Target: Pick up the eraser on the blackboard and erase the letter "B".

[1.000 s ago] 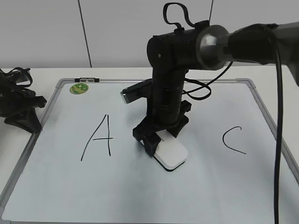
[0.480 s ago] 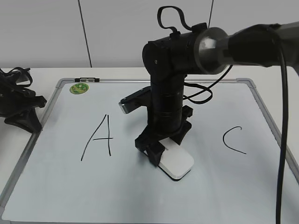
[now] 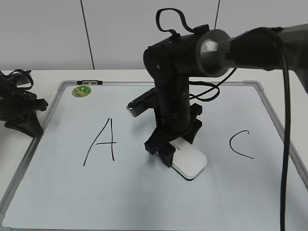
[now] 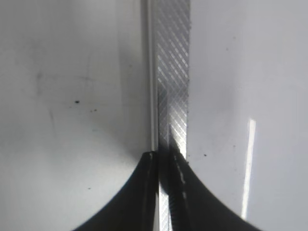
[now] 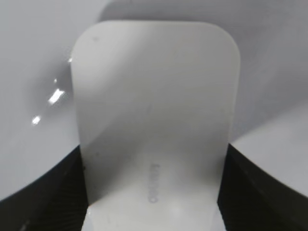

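Note:
The white eraser (image 3: 190, 163) lies flat on the blackboard (image 3: 144, 202), between the black "A" (image 3: 103, 140) and "C" (image 3: 240, 144). My right gripper (image 3: 175, 150) reaches down from above and is shut on it. In the right wrist view the eraser (image 5: 154, 110) fills the frame with a black finger (image 5: 45, 202) on each side. No letter "B" shows; the arm hides the board behind the eraser. My left gripper (image 3: 24, 118) rests off the board's left edge, with its jaws together over the board's metal frame (image 4: 173, 72).
A round green sticker (image 3: 81, 91) and a small black clip (image 3: 89, 83) sit at the board's far left corner. The right arm and its cables (image 3: 207, 94) hang over the board's middle. A white wall stands behind the table.
My right gripper has slid the eraser to the right and toward the front of the board. The left arm has not moved.

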`<state>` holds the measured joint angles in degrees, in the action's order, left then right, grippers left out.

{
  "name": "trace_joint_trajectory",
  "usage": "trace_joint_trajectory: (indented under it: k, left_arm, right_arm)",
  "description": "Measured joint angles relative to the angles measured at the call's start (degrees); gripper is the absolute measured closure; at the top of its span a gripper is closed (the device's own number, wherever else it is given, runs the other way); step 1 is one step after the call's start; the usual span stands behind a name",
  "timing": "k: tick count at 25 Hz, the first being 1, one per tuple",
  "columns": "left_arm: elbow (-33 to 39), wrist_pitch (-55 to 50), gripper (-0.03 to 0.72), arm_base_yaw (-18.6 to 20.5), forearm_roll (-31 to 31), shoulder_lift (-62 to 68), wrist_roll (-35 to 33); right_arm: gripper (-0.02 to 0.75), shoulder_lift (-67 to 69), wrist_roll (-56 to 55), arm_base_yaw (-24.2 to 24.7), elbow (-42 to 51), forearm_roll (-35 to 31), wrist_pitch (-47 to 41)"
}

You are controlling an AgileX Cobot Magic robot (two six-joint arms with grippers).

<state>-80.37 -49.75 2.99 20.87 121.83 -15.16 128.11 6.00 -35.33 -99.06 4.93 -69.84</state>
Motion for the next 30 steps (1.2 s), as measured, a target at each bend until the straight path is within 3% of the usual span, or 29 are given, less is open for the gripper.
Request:
trace_joint_trajectory:
  k: [7, 14, 20, 30]
  left_arm:
    - [0.0, 0.0, 0.657, 0.0, 0.0, 0.0, 0.0]
    - [0.0, 0.0, 0.657, 0.0, 0.0, 0.0, 0.0]
    - [0.0, 0.1, 0.657, 0.0, 0.1, 0.0, 0.0]
    - [0.0, 0.1, 0.657, 0.0, 0.2, 0.0, 0.0]
  right_arm:
    - [0.201, 4.0, -1.7, 0.2, -8.6, 4.0, -1.9]
    - [0.201, 4.4, -1.7, 4.9, -15.0, 3.6, -0.2]
    - [0.201, 0.2, -0.7, 10.1, -14.7, -0.8, -0.2]
    - [0.201, -12.0, -0.3, 23.1, -3.7, -6.0, -0.4]
